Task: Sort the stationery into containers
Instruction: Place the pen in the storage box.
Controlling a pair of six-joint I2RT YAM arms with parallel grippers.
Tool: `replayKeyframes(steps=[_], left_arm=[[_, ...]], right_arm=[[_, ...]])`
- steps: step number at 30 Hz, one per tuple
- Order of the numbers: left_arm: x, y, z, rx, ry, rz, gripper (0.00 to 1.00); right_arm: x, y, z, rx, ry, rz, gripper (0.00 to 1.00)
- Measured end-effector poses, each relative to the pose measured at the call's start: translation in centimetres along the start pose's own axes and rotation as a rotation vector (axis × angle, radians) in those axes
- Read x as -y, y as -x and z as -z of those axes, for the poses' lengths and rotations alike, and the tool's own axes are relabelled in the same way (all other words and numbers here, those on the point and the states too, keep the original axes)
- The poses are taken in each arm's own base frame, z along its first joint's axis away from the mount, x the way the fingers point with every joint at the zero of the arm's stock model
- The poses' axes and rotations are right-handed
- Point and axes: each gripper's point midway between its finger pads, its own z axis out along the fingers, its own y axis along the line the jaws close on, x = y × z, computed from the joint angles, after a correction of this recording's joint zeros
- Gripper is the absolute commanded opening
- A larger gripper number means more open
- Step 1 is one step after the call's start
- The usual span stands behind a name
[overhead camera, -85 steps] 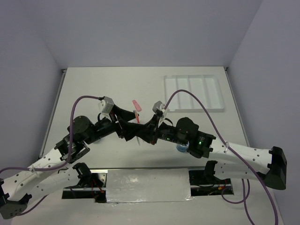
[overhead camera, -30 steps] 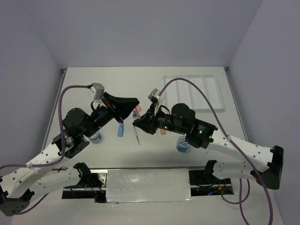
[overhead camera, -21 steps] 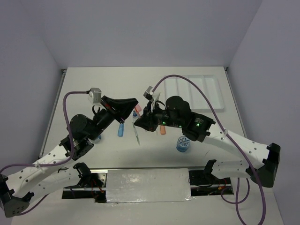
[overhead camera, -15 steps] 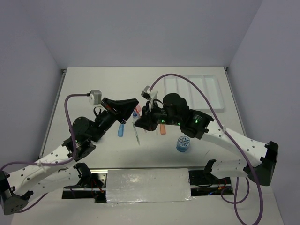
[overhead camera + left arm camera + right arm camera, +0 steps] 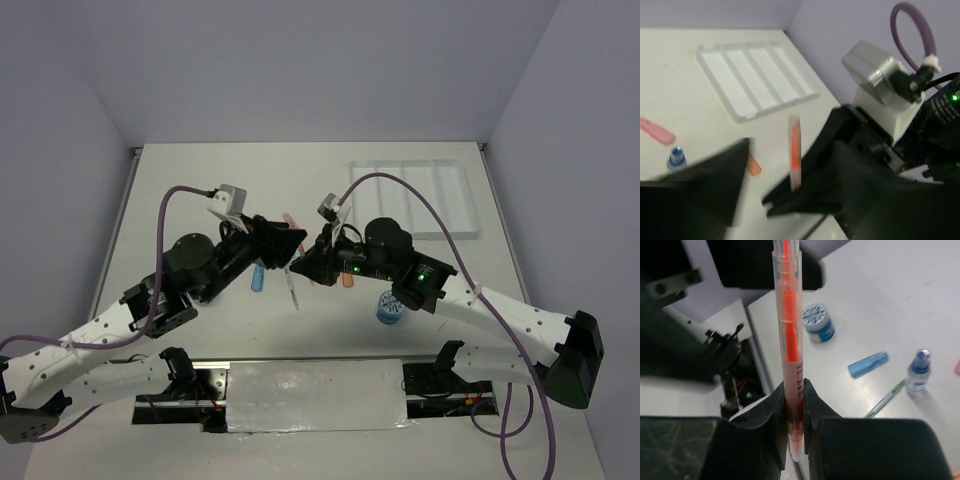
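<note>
Right wrist view | right end effector [image 5: 794, 405] pinched thin orange clear-barrelled plastic pen [image 5: 790, 330] upright above worktop [image 5: 200, 190] | left end effector [image 5: 285, 243] spread beside it | judged best: carry far-right, lay lengthwise in flat white ridged plastic tray [image 5: 455, 190]

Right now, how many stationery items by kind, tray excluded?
Blue rolls: 2
Capsules: 3 (pink, orange, blue)
Pens: 3 (orange pen held by right end effector, two pens lying free)
Bottle: 1
Total: 9

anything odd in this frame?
Nothing spilled or damaged. One oddity: the right gripper holds the orange pen by one end above the table, right at the left gripper, away from the tray, whose compartments look empty.
</note>
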Motion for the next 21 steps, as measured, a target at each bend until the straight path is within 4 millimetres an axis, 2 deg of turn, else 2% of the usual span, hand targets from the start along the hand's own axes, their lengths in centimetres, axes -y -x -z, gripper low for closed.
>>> replayKeyframes(steps=[2, 5, 7, 9, 11, 12, 13, 14, 16, 19, 20, 21], left_arm=[[-0.1, -0.5, 0.1, -0.059, 0.033, -0.026, 0.99], [-0.4, 0.9, 0.4, -0.072, 0.096, -0.054, 0.99], [-0.6, 3.4, 0.9, -0.034, 0.156, -0.056, 0.99], [-0.5, 6.7, 1.8, 0.034, 0.206, -0.036, 0.99], [-0.9, 10.3, 3.3, 0.114, 0.279, 0.007, 0.99], [-1.3, 12.3, 4.7, 0.164, 0.326, 0.039, 0.99], [-1.6, 13.1, 5.4, 0.185, 0.346, 0.052, 0.99], [-2.2, 13.7, 6.3, 0.202, 0.372, 0.059, 0.99], [-3.7, 13.5, 8.2, 0.198, 0.428, 0.054, 0.99], [-6.2, 11.1, 10.2, 0.131, 0.505, 0.024, 0.99], [-7.1, 9.7, 10.5, 0.094, 0.536, 0.006, 0.99], [-8.1, 8.0, 10.7, 0.049, 0.568, -0.013, 0.99]], right_arm=[[1.0, 0.8, 0.1, 0.057, -0.030, -0.006, 0.00], [2.2, 1.8, 0.0, 0.121, -0.067, -0.011, 0.00], [2.7, 1.5, -0.1, 0.129, -0.086, -0.021, 0.00], [3.7, 1.0, -0.3, 0.117, -0.123, -0.036, 0.00], [5.8, 0.4, -0.4, 0.102, -0.186, -0.066, 0.00], [7.6, 0.1, -0.3, 0.094, -0.237, -0.092, 0.00], [9.5, -0.2, 0.1, 0.086, -0.298, -0.116, 0.00], [12.2, -0.7, 0.6, 0.061, -0.384, -0.156, 0.00], [17.1, -1.2, 1.4, -0.006, -0.557, -0.226, 0.00], [23.9, 0.0, 1.8, -0.064, -0.776, -0.285, 0.00], [26.3, 0.3, 2.0, -0.079, -0.837, -0.300, 0.00], [27.7, 0.2, 2.1, -0.093, -0.872, -0.309, 0.00]])
